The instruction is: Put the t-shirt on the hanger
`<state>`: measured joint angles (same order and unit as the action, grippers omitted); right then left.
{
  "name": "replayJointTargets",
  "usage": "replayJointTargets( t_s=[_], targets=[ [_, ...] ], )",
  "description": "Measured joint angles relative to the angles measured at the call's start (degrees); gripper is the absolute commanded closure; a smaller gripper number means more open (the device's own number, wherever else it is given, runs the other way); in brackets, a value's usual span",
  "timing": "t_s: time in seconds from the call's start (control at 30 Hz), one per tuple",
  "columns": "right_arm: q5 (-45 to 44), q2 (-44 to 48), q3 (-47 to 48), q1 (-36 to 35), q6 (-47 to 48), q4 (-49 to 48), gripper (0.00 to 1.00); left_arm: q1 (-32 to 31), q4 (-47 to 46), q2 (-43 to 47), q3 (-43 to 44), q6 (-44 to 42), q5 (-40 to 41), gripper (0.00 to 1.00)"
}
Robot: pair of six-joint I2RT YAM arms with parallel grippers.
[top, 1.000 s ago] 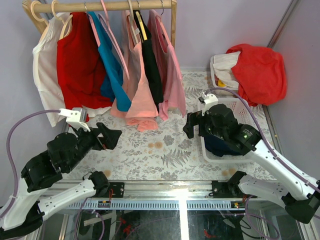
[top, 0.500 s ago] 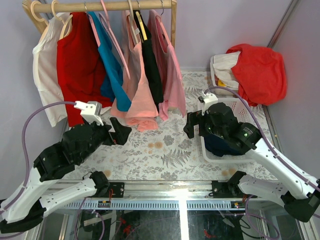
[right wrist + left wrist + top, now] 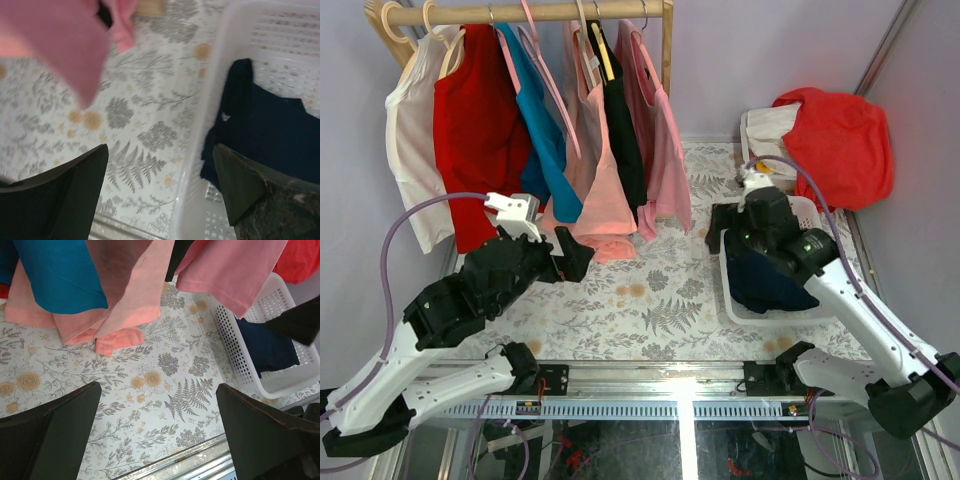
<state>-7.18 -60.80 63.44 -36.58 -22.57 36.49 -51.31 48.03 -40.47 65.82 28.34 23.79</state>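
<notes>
So in the last second both arms shifted. The left hand (image 3: pixel 575 255) swung up and to the right from the near-left of the surface (image 3: pixel 650 300), and it ended up just below the hems of the shirts on the rack (image 3: pixel 530 12), close to the salmon-pink one (image 3: pixel 600 215). Its fingers were spread wide with nothing between them; the left wrist view showed only the flowery surface and the hanging hems in the gap.

The right hand (image 3: pixel 720 222) shifted a little further back along the left side of the white basket (image 3: pixel 775 310). It sat at the basket's far-left corner, also wide open and holding nothing.

The navy t-shirt (image 3: pixel 770 280) was lying crumpled in the basket, and the right wrist view showed it plainly (image 3: pixel 270 135) just inside the rim. A red garment (image 3: pixel 835 140) was heaped on the second basket further back.

My read: the right arm looked like it was lining up on the navy shirt while the left went for the rack, maybe for a hanger, like the bare pink one (image 3: pixel 548 75) between the shirts. Neither hand had gripped anything, so I couldn't tell from this alone how far along the job was.
</notes>
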Motion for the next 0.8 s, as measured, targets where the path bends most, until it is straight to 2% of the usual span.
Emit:
replayJointTargets(
  t_s=[0.13, 0.3, 0.6, 0.8],
  targets=[
    [3.9, -1.4, -4.4, 14.1, -1.3, -3.3, 0.17, 0.0, -1.1, -0.9, -0.1, -0.2, -0.1, 0.0],
    [8.6, -4.6, -11.0, 25.0, -3.8, -7.3, 0.24, 0.0, -2.7, 0.1, -1.9, -0.1, -0.9, 0.0],
    [13.4, -13.4, -15.3, 27.4, -6.7, -14.9, 0.3, 0.0, -4.7, 3.6, -9.9, 0.6, -2.8, 0.0],
    [14.4, -18.6, -15.5, 27.4, -7.7, -18.1, 0.38, 0.0, -5.4, 4.5, -11.0, 0.9, -3.9, 0.0]
  ],
)
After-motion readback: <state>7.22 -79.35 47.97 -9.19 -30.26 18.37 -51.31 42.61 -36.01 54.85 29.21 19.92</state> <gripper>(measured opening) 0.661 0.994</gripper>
